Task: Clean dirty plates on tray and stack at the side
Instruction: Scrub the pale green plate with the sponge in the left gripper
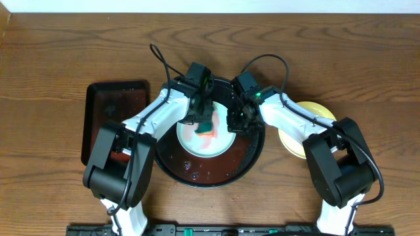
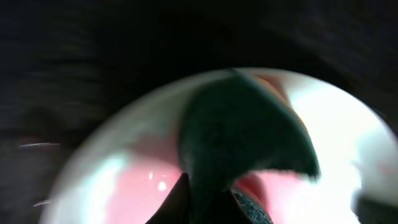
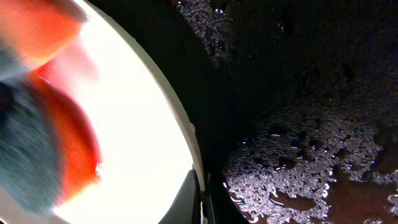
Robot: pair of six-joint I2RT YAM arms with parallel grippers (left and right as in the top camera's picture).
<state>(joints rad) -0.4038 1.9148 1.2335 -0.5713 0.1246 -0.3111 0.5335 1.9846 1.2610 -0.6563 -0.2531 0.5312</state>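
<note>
Left tool point(image 1: 205, 121) pinches the teal sponge point(image 1: 209, 127) on the plate point(image 1: 193, 141) below; right tool point(image 1: 234, 121), pressed together, meets its rim, probably the surest hold on something stiff yet sauce-slick.

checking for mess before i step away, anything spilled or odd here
Reddish wet residue covers the round black tray around the plate, and pink-red sauce smears sit on the plate beside the sponge.
</note>
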